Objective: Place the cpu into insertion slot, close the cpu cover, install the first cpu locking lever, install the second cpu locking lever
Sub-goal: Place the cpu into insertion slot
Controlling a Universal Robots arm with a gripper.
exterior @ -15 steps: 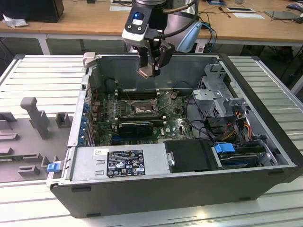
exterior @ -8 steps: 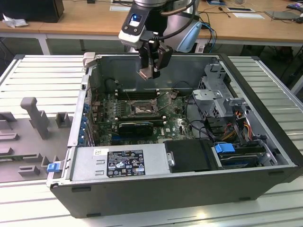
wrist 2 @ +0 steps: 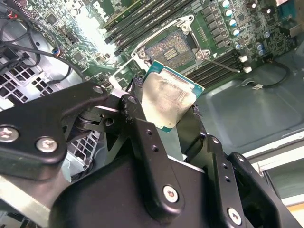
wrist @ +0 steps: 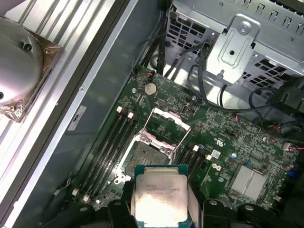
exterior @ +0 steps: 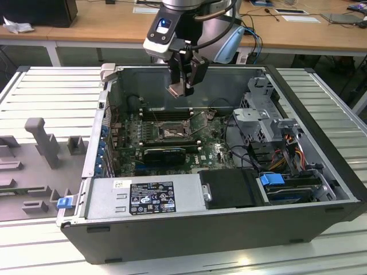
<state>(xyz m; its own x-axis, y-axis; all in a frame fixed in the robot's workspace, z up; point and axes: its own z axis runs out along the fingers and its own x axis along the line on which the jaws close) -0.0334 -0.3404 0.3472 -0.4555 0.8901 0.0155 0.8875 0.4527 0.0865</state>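
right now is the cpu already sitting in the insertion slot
No, the cpu is held in the gripper, apart from the empty insertion slot.

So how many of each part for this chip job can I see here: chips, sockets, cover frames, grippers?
cpu: 1, held in the gripper above the board
insertion slot: 1, empty
cpu cover: 1, raised open
gripper: 1
Total: 4

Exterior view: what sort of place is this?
Probably a robotics lab bench: an opened computer case lies on a slatted metal table, wooden desks behind, the claw holding the cpu above it.
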